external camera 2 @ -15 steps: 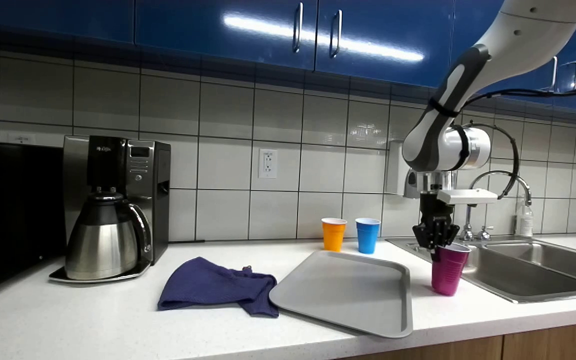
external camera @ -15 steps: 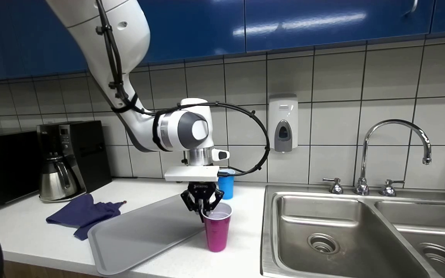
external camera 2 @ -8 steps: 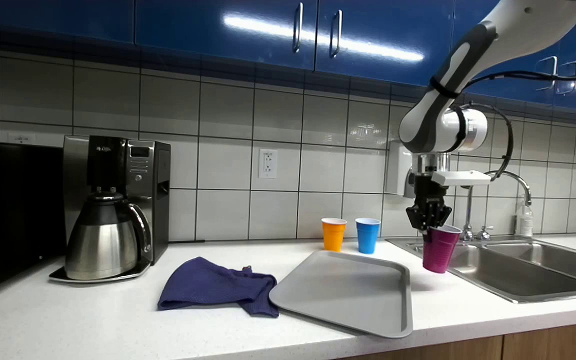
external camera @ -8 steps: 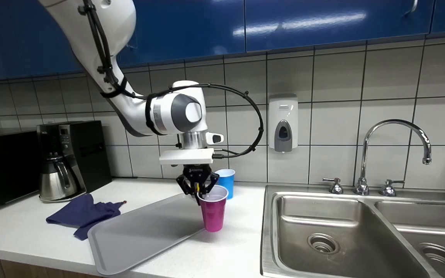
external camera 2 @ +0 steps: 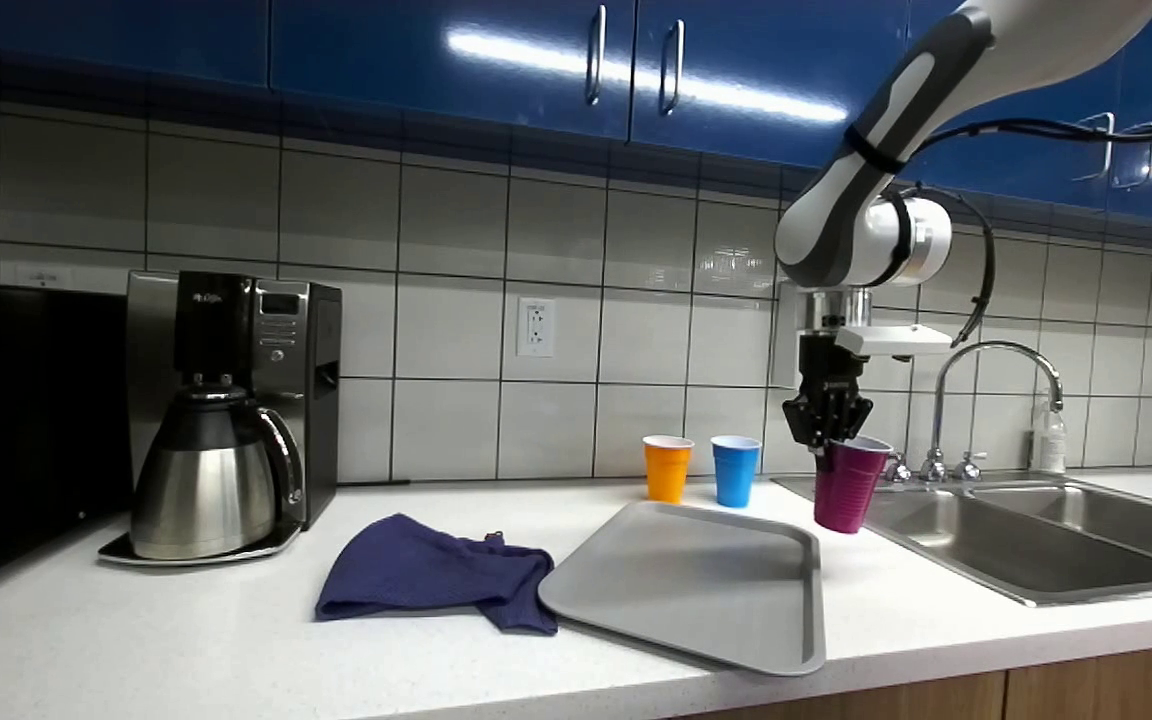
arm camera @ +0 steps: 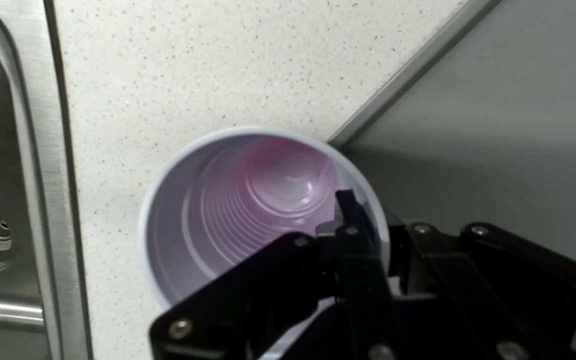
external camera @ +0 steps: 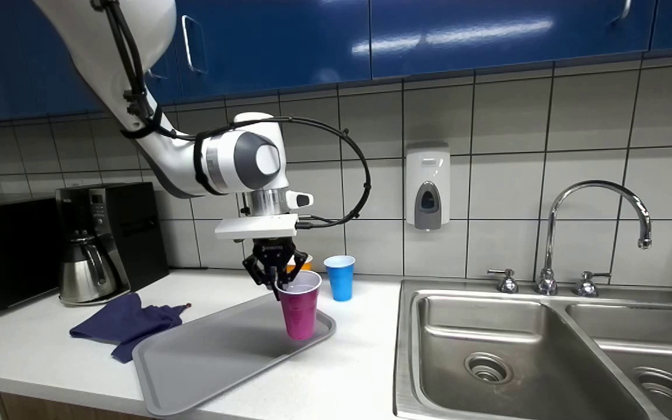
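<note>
Wrist view: gripper (arm camera: 372,220) clamped on one side wall of the magenta cup (arm camera: 258,210), one finger inside and one outside. Slightly tilted and seemingly held clear of the counter (external camera 2: 406,670) in both exterior views, near the edge of the gray tray (external camera: 219,350) (directly above or just beside, hard to say which). Likeliest trouble: a pivot or slip, from so small a bite on thin, smooth plastic. Also possible: a crumpled rim, from too hard a squeeze; a snag of the base on the tray's raised edge, from too low a pass; a topple at release, from the lean. Farther back, blue cup (external camera 2: 736,470) and orange cup (external camera 2: 667,470), liable to a knock from too wide a swing.
</note>
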Controlling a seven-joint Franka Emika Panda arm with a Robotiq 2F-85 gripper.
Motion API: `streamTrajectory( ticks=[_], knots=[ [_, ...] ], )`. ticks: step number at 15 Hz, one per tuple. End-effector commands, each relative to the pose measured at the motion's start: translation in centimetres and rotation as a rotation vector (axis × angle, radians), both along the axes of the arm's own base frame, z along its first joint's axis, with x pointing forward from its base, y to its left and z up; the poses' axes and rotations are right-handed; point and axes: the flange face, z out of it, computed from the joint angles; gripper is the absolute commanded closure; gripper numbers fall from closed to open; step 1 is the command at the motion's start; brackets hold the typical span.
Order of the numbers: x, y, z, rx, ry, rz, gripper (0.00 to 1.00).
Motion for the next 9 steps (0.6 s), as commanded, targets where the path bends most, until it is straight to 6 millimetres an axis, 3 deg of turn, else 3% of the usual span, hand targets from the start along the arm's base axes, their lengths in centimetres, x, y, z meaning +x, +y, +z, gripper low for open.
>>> streamTrajectory(
  ticks=[1, 6, 9],
  knots=[
    [0.0, 3.8, -0.8, -0.008, 0.013, 0.007, 0.99],
    [0.1, 9.3, -2.3, -0.006, 0.026, 0.04, 0.99],
    [-0.4, 10.8, -3.0, -0.01, 0.035, 0.047, 0.99]
  ],
)
